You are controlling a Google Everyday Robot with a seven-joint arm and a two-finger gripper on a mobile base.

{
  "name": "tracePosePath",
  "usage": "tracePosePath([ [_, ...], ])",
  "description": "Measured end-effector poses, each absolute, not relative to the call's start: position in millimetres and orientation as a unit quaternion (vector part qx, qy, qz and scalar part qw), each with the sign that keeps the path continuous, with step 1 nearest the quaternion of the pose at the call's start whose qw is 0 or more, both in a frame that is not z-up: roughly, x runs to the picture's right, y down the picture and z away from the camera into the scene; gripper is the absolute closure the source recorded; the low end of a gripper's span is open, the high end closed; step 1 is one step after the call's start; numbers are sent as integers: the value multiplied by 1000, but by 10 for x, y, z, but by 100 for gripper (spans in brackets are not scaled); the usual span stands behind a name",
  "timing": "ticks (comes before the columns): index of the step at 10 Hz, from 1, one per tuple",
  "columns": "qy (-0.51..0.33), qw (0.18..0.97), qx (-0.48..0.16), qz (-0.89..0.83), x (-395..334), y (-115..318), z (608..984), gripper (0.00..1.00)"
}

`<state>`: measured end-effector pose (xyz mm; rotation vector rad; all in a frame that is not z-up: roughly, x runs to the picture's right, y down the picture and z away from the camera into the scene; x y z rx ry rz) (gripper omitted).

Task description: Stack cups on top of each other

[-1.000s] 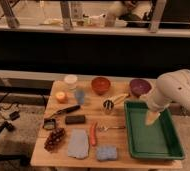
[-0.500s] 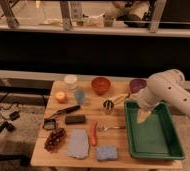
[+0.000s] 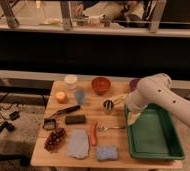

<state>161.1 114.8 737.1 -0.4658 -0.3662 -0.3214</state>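
We note the pincer point(image 3: 121, 102) open and empty, just beside the silver metal cup point(image 3: 108, 105) at its 3 o'clock, above the left rim of the green tray point(image 3: 158, 137). The light-blue tumbler point(image 3: 79, 96) stands apart on the surface point(image 3: 119, 141), at the cup's 10 o'clock.

I count two cups from my station: one silver metal cup point(image 3: 108, 106) and one light-blue tumbler point(image 3: 79, 96); two bowls, one red bowl point(image 3: 101, 85) and one purple bowl point(image 3: 133, 83), which is partly hidden by the arm; one white container point(image 3: 71, 80); one orange fruit point(image 3: 61, 96); one bunch of grapes point(image 3: 55, 138); one orange-red stick point(image 3: 93, 134); one metal utensil point(image 3: 110, 128); one black-handled tool point(image 3: 63, 111); one dark block point(image 3: 75, 119); one grey-blue cloth point(image 3: 78, 144); one blue sponge point(image 3: 107, 152); one green tray point(image 3: 154, 136); one wooden table point(image 3: 90, 107); one gripper point(image 3: 117, 100), jaws apart, just right of the silver metal cup.
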Motion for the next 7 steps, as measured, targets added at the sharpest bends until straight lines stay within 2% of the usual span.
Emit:
tracePosePath([
  [7, -198, 938, -230, -169, 1195, 930, 7986, 20],
])
